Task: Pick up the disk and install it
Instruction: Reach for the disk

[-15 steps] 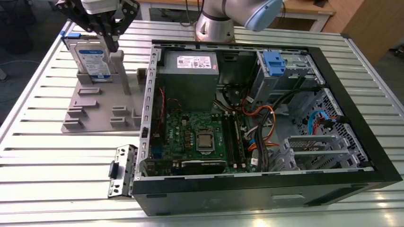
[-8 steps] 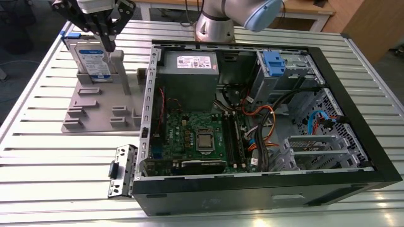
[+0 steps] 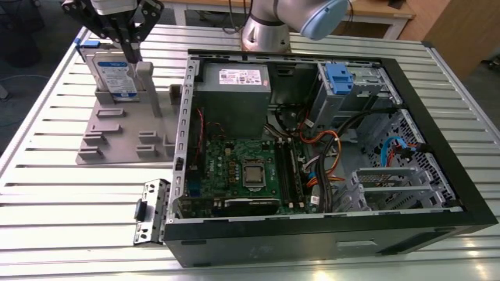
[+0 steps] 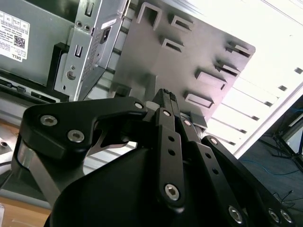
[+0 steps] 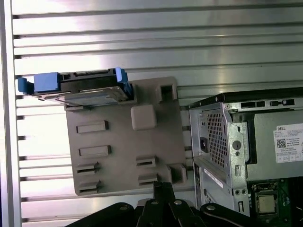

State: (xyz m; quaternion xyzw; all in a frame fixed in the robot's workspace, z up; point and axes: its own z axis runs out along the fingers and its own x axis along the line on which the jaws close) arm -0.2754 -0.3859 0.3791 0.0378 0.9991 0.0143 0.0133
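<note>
open pc case (image 3: 328, 243) lay on its side on a slatted metal worktop (image 3: 47, 234). inside it were a green motherboard (image 3: 242, 170), loose cables and a grey psu box (image 3: 232, 96) w/ a small white sticker. a grey plastic slotted stand (image 3: 117, 137) sat just beside the case, on the exterior view's left.

progress, as a judgement: barely begun. the disk (image 3: 113, 73) sat in a slot at the stand's end far from the exterior camera. it was not lifted and not in the case, so both pick-up & install were left to do.

the robot's gripper (image 3: 133, 54) hung above the stand, pointing down. in both wrist views its black jaws looked clenched tip to tip w/ nothing between them. in the first wrist view the disk (image 5: 80, 90) stood free of the gripper (image 5: 163, 189), w/ bare stand (image 5: 118, 142) between them.

the disk stood on edge, thin side up. its white-and-blue label face turned toward the exterior camera & the rest of the stand. in the first wrist view blue side rails showed at both ends of its top edge. so the long axis was prob. vertical, w/ the shorter top edge running parallel to the worktop's slats. the exterior view fit that: the disk looked taller than wide.
</note>
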